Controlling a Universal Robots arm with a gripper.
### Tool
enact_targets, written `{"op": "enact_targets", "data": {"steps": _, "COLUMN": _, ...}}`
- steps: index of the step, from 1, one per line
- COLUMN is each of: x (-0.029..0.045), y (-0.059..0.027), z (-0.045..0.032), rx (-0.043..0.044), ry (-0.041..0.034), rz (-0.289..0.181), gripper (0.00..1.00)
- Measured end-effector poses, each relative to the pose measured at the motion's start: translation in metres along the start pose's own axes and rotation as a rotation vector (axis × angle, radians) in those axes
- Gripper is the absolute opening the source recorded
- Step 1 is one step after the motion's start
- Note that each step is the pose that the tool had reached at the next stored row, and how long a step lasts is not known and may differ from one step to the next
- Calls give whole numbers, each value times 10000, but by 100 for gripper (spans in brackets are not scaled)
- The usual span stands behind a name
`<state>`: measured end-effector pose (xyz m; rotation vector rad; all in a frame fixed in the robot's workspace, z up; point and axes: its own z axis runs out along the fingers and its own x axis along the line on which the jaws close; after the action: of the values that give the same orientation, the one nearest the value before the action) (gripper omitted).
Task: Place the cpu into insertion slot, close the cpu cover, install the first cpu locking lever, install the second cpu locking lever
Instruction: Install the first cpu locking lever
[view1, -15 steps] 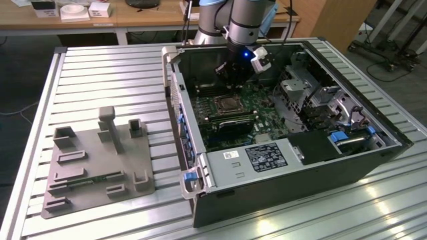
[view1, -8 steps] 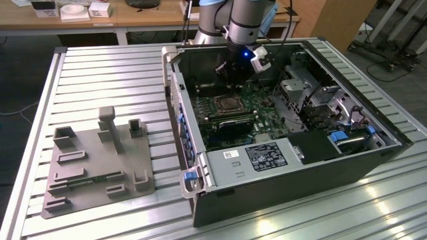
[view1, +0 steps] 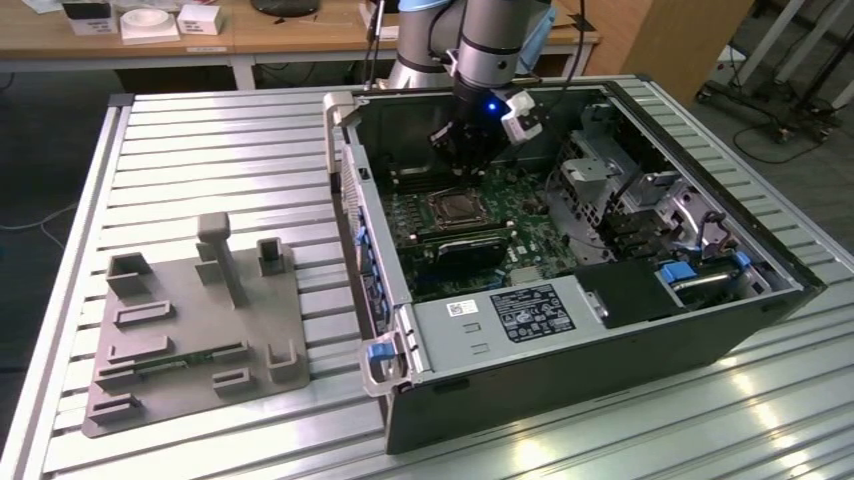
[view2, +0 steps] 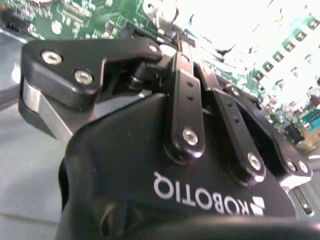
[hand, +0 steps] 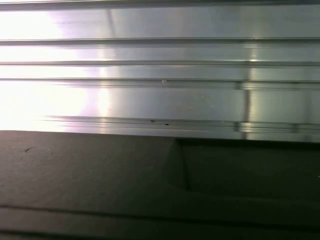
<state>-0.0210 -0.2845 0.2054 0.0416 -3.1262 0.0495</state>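
In the exterior view my gripper (view1: 461, 178) hangs inside the open computer case (view1: 587, 390), just above the green motherboard (view1: 514, 205). It sits a little behind the insertion slot (view1: 454, 211), a square dark socket with a silver rim. A thin silver frame around that socket looks like the cpu cover (view1: 430, 207), lying flat. The cpu is hidden from me, and I cannot tell whether it lies in the slot. The locking levers are too small to make out. The second wrist view has the gripper's black body (view2: 150, 165) up close, with green board beyond it under strong glare.
A grey box with a black label (view1: 523, 312) fills the case's near end. Long black memory slots (view1: 461, 243) run beside the socket, and a metal drive cage (view1: 601, 170) stands at the exterior view's right. A grey fixture block (view1: 200, 320) rests on the slatted aluminium table (view1: 214, 160).
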Motion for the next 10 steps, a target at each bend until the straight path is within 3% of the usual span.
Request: {"op": "enact_targets", "data": {"steps": 10, "x": -2, "y": -3, "z": 6, "rx": -5, "ry": -4, "rz": 0, "gripper": 11}}
